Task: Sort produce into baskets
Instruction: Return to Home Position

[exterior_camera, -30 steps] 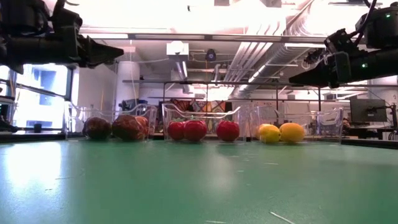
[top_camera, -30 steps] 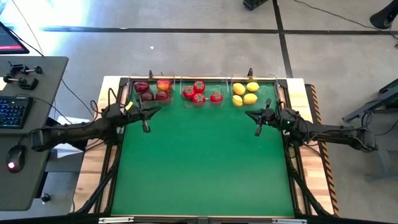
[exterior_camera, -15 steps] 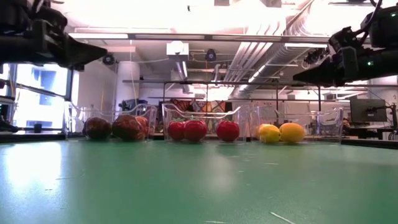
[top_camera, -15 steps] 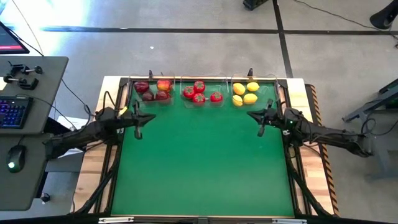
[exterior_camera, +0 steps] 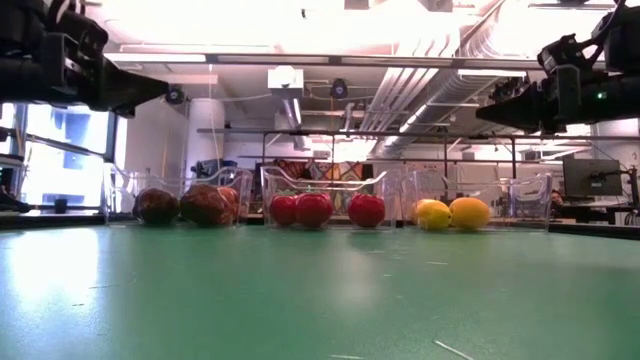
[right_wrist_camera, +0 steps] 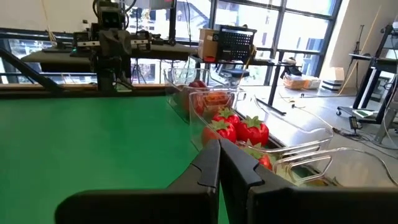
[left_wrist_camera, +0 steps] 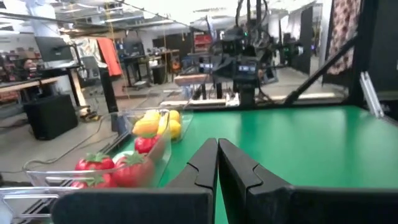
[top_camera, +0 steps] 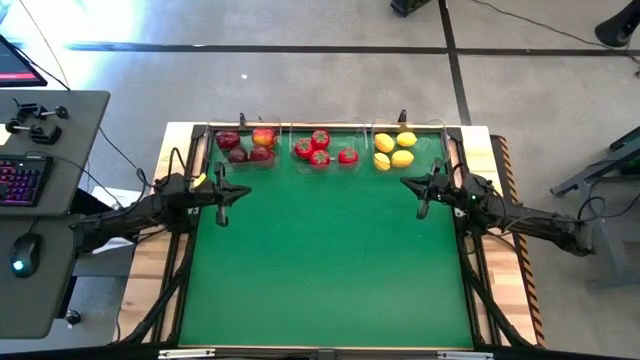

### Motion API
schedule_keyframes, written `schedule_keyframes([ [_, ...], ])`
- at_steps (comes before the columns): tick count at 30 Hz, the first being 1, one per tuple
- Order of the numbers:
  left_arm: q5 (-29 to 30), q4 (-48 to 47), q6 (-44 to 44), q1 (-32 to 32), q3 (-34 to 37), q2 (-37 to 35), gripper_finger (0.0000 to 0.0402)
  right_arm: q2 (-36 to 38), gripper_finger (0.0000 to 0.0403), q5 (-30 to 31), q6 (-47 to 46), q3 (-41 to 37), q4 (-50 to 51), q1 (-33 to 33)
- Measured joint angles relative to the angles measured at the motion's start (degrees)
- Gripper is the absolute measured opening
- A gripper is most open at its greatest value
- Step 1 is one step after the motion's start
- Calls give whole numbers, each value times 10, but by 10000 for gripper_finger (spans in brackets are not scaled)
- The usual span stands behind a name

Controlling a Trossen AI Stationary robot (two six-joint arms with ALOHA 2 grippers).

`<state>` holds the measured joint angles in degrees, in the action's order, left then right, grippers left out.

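Because the low view crops both arms at its upper corners, it shows little of either arm behind its gripper, and it hides some fruit behind other fruit: only two lemons point(exterior_camera: 468, 212) read clearly there. From the right wrist camera, the contents of the bin nearest the lens are hard to make out behind clear plastic and that arm's own fingers.

Seen from above, the left gripper point(top_camera: 221, 204) hovers over the green mat point(top_camera: 320, 270) with its two fingers pressed together and nothing between them. The right gripper point(top_camera: 424, 203) is likewise closed and empty.

Three clear bins stand in a row beyond both sets of fingertips. The left bin point(top_camera: 246, 138), just past the left gripper, holds four apples point(top_camera: 238, 154), dark red apart from one red-orange. The middle bin point(top_camera: 342, 138), between the two grippers and farther out, holds four bright red green-topped fruits point(top_camera: 318, 157). The right bin point(top_camera: 416, 150), beyond the right gripper and a little inward of it, holds four yellow lemons.

Compared with a second ago, the left gripper has drawn back from the left bin toward its own side of the table, and the right gripper has eased slightly outward — the fruit has not moved.
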<state>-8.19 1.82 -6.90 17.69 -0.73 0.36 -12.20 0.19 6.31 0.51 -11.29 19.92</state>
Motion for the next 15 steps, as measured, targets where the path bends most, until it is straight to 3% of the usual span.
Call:
schedule_keyframes([
  [9, 5, 2, 22, -3, 0, 0, 0, 15, 0, 23, -9, 0, 11, 18],
  [15, 63, -10, 36, -2, 0, 0, 1, 15, 0, 66, -11, 0, 13, 23],
])
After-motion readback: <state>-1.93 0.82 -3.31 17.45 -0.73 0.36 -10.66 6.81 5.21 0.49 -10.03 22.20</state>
